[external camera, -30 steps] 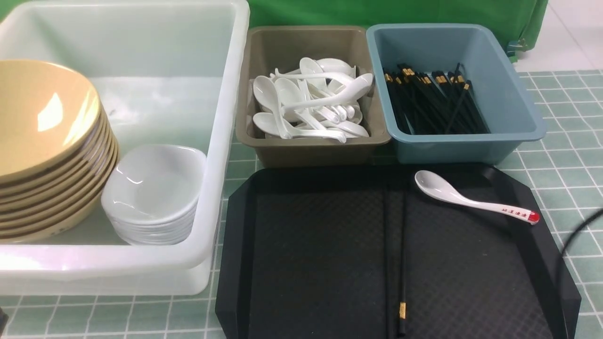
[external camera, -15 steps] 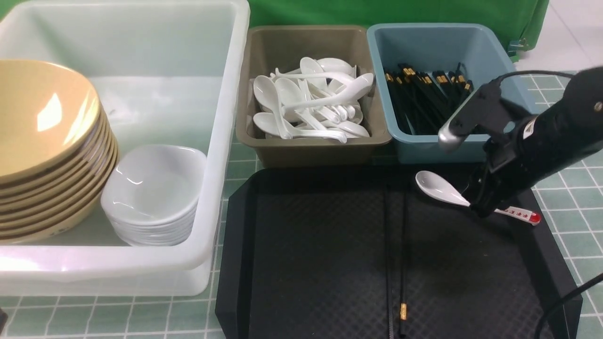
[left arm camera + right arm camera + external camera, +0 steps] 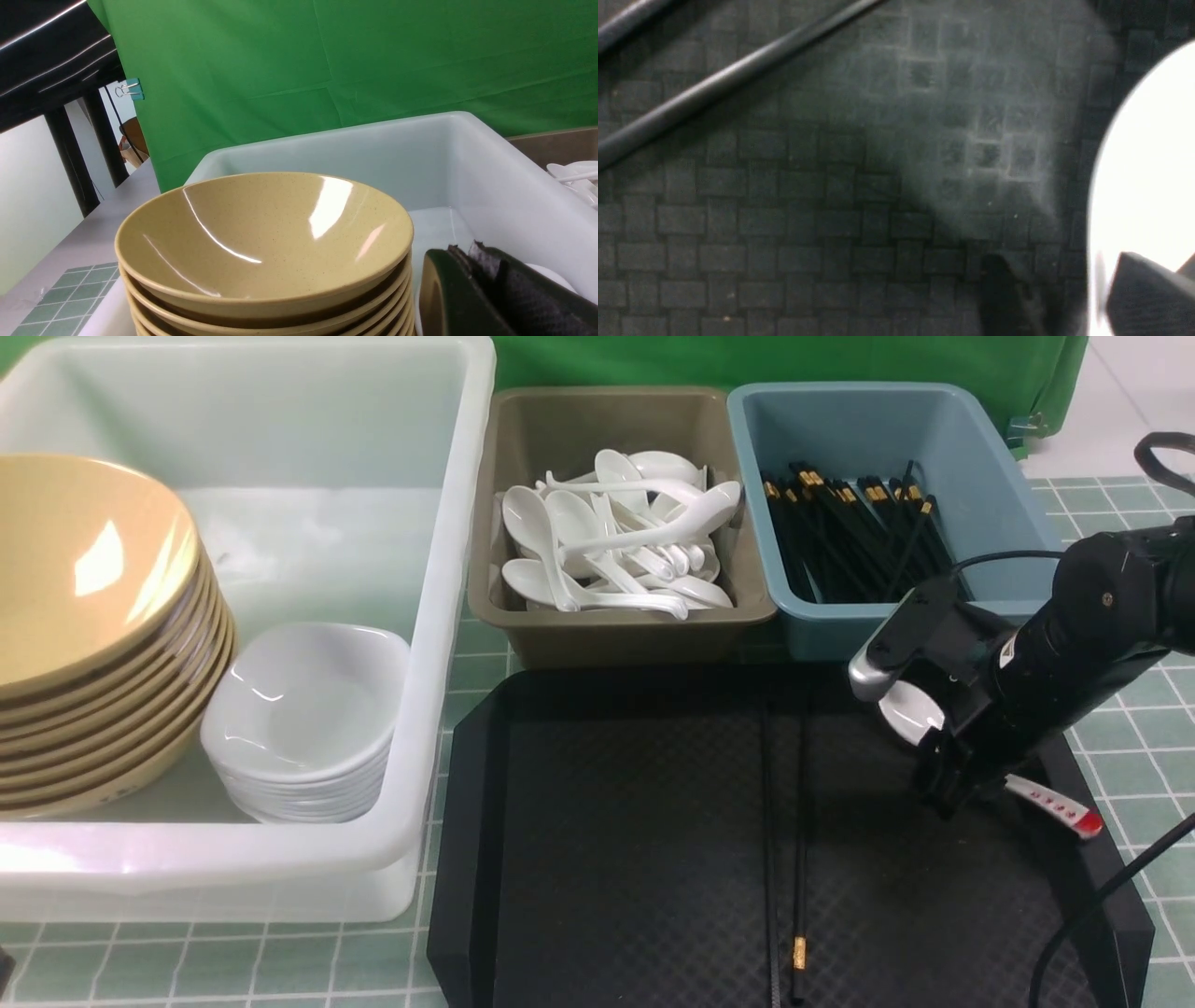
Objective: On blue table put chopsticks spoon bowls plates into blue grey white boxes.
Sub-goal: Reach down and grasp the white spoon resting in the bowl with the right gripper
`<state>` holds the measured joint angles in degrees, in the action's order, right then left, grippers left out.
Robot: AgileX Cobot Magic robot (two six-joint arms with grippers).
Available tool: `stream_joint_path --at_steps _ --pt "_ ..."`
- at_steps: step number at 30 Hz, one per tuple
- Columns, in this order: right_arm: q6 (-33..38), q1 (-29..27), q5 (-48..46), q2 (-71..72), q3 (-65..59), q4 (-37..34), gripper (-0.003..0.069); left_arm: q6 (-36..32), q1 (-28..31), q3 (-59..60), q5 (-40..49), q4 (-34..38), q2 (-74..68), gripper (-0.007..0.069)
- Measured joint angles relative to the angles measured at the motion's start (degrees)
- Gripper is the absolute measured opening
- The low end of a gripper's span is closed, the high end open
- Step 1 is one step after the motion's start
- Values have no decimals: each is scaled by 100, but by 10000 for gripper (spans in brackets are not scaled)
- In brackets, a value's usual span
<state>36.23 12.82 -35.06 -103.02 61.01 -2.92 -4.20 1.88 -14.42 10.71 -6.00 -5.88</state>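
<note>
The white spoon (image 3: 913,711) is on the right part of the black tray (image 3: 635,821). Its long axis runs diagonally: the scoop points away from the robot and to its left, toward the blue box (image 3: 934,625), and the handle with the red tip points to the robot's right and toward the robot, reaching the right rim of the tray. The middle of the handle is hidden behind the right gripper (image 3: 943,793), whose fingers come down on both sides of it. Whether they really press the handle, I cannot tell. In the right wrist view the scoop (image 3: 1148,163) is only an overexposed white shape, cut off by the edge, with one dark fingertip (image 3: 1148,289) in front of it.

One pair of black chopsticks (image 3: 798,859) lies near the middle of the tray, its length running from the far side toward the robot, gold band at the near end, and the near tips are cut off.

Behind the tray, the grey box (image 3: 616,635) holds a heap of white spoons (image 3: 607,541), and the blue box holds many black chopsticks (image 3: 859,541).

The white box (image 3: 439,569) on the left contains a tilted stack of yellow bowls (image 3: 84,569), partly cut off, and white dishes (image 3: 308,709).

The left gripper (image 3: 472,289), visible only in its wrist view, is clenched with nothing in it, beside the yellow bowls.
</note>
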Motion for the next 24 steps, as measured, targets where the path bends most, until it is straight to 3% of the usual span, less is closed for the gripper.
stream_joint_path --at_steps 4,9,14,18,23,24 --pt "0 0 -126 0 0 2 113 0 0 0 0 0 0 3" --pt "-149 0 -360 40 0 -17 36 0 0 0 0 0 0 3" --pt "-455 90 -619 337 186 -30 35 0 0 0 0 0 0 3" --pt "-1415 57 -841 481 344 47 55 0 0 0 0 0 0 3" --pt "-2114 -209 -1227 115 349 88 194 0 0 0 -14 0 0 3" --pt "-2243 -294 -1393 -103 349 62 281 -5 0 0 -14 0 0 3"
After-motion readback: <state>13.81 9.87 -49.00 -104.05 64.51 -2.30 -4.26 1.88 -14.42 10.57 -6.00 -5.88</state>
